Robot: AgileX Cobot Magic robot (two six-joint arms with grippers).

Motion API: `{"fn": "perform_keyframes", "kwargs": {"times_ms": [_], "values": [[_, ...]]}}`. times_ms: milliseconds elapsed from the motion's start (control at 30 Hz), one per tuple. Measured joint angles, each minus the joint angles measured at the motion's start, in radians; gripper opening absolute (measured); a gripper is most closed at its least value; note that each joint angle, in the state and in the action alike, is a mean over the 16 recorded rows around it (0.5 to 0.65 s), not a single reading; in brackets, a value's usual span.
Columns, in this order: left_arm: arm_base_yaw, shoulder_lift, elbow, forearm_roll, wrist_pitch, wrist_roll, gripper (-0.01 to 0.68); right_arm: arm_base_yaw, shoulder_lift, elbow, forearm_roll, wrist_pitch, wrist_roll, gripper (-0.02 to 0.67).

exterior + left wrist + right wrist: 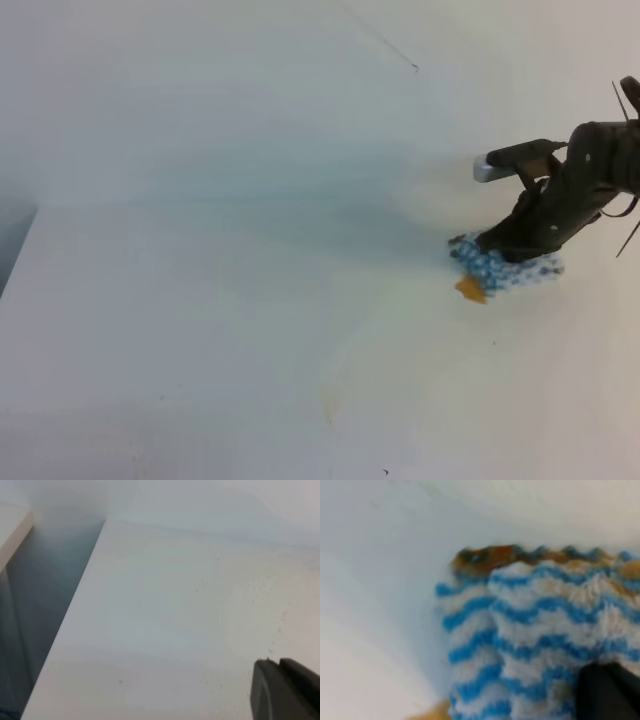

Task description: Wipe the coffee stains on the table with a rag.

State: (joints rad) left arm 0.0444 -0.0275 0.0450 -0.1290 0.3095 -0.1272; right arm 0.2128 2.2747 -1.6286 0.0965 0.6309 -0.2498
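On the right of a wide white table [200,330], the right claw [512,248] presses down on the rag [505,267], apparently clamped on its upper folds so the cloth can be dragged flat across the surface. The rag is a fluffy, looped cloth with blue and white zigzag stripes and brownish smudges along one edge. The coffee stains [470,289], one small orange-brown blotch with a ragged outline, peek out from under the rag's near left corner, touching it. The table is smooth and matte with tiny dark specks. The left claw [285,690] shows only as a dark corner; I cannot tell how wide it stands.
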Motion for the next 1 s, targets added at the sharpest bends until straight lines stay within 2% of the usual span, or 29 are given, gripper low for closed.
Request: {"fn": "perform_keyframes", "kwargs": {"times_ms": [267, 533, 767, 1000], "values": [[0.000, 0.000, 0.000, 0.000, 0.000, 0.000, 0.000, 0.077, 0.043, -0.073, 0.069, 0.036, -0.045, -0.002], [0.000, 0.000, 0.000, 0.000, 0.000, 0.000, 0.000, 0.151, 0.022, -0.058, -0.037, 0.116, 0.000, -0.002], [0.000, 0.000, 0.000, 0.000, 0.000, 0.000, 0.000, 0.125, -0.053, 0.065, -0.145, 0.124, 0.067, -0.001], [0.000, 0.000, 0.000, 0.000, 0.000, 0.000, 0.000, 0.073, -0.137, 0.231, -0.163, 0.064, 0.080, -0.001]]}}
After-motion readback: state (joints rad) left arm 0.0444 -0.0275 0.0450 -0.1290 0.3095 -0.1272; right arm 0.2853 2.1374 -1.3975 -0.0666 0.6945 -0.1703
